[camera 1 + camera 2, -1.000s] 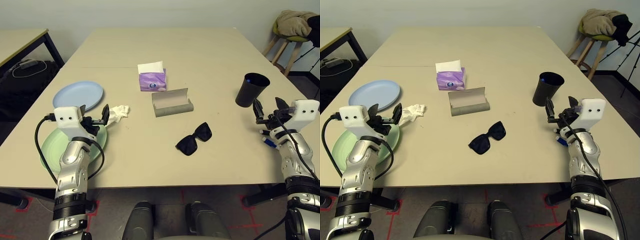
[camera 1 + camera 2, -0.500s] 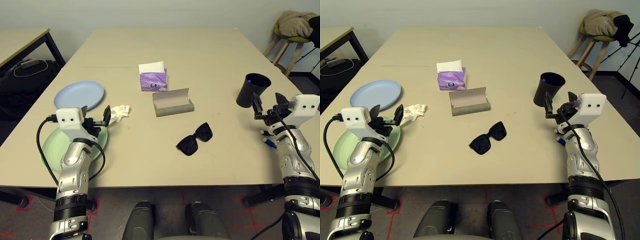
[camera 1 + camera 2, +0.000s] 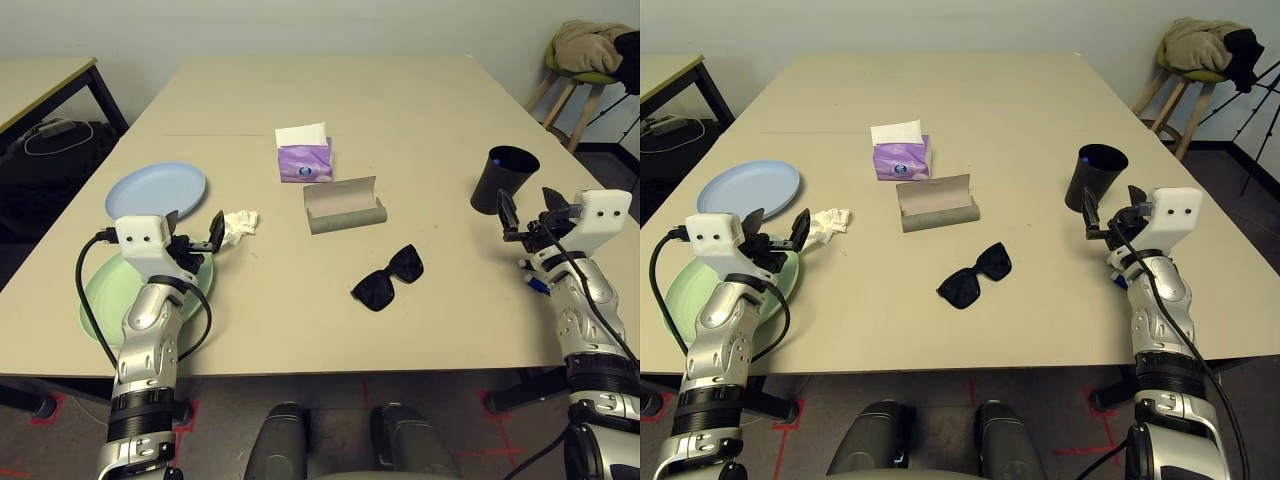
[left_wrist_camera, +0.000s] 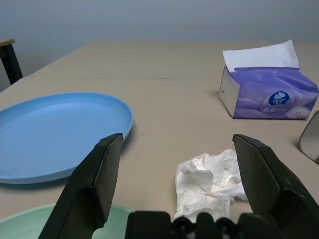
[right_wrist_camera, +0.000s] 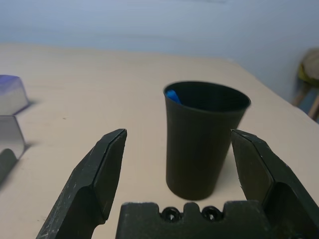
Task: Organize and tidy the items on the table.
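Behind the big beige table (image 3: 400, 110), a pale wall (image 3: 300, 28) is standing, and a stool (image 3: 585, 80) with bunched-up cloth on it is waiting near the far right corner. Off to the left, you are seeing a smaller table (image 3: 40, 85) with black legs.

Your left gripper (image 4: 177, 137) is hanging over the green plate (image 3: 105, 295), with its two fingers spread wide and nothing between them that it is holding. The blue plate (image 3: 158, 190) is lying just past the green one. Beside your left gripper, the crumpled white tissue (image 3: 240, 226) is sitting on the table.

Your right gripper (image 5: 177, 134) is opening its fingers wide too, and it is holding nothing. It is pointing at the black cup (image 5: 204, 144), which is standing up near it with something blue (image 5: 173, 96) inside. Marker pens (image 3: 537, 284) are lying on the table by your right arm, partly hidden.

In the middle, the purple tissue box (image 3: 305, 162) is showing a white tissue on top. The grey glasses case (image 3: 345, 207) is lying open nearer to you, and the black sunglasses (image 3: 388, 279) are resting nearer still.
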{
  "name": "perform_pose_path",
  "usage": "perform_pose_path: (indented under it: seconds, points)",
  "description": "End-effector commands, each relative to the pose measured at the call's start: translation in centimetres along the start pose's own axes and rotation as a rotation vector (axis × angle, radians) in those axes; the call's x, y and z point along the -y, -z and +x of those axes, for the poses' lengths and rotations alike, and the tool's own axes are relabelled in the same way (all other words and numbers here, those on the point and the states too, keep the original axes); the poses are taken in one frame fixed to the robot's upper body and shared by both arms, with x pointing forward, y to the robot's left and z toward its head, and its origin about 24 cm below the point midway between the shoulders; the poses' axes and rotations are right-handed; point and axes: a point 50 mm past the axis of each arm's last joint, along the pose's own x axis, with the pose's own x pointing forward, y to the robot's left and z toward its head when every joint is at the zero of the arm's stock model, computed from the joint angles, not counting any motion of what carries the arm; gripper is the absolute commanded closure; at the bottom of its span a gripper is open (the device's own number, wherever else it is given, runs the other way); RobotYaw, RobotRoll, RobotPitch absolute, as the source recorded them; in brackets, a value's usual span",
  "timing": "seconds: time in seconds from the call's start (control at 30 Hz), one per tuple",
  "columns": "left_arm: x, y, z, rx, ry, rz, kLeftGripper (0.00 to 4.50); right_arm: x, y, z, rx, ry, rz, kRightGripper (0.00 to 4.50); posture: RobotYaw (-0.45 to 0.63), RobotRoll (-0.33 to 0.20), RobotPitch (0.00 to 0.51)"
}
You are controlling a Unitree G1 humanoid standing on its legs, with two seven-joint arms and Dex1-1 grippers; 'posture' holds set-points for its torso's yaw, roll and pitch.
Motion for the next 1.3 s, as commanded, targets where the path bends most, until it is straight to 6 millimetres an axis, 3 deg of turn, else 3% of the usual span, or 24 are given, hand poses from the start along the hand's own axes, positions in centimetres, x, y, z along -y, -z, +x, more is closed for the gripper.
perform_pose_path:
  seconds: [0.03,0.17,0.5,0.87,1.3]
  points:
    - [0.0,0.0,0.0,-0.011,0.016,0.013,0.0,-0.3,-0.5,0.4,0.043,-0.073,0.048,0.03,0.2,0.0,0.04]
    - [0.0,-0.1,0.0,-0.008,0.022,0.015,0.0,-0.9,-0.9,0.6,0.065,-0.166,0.087,0.03,0.2,0.0,0.042]
    - [0.0,-0.3,-0.1,-0.015,0.055,0.039,0.0,-3.8,-2.0,0.9,-0.012,-0.653,0.041,0.03,0.22,0.0,0.046]
    - [0.1,-0.6,0.1,-0.019,0.099,0.056,0.0,-6.2,-2.3,-1.1,-0.039,-1.121,-0.105,0.03,0.23,0.0,0.05]
    - [0.0,-0.6,-0.2,-0.046,0.127,0.041,0.0,-5.7,-1.1,-2.3,-0.077,-1.294,-0.15,0.03,0.24,0.0,0.053]
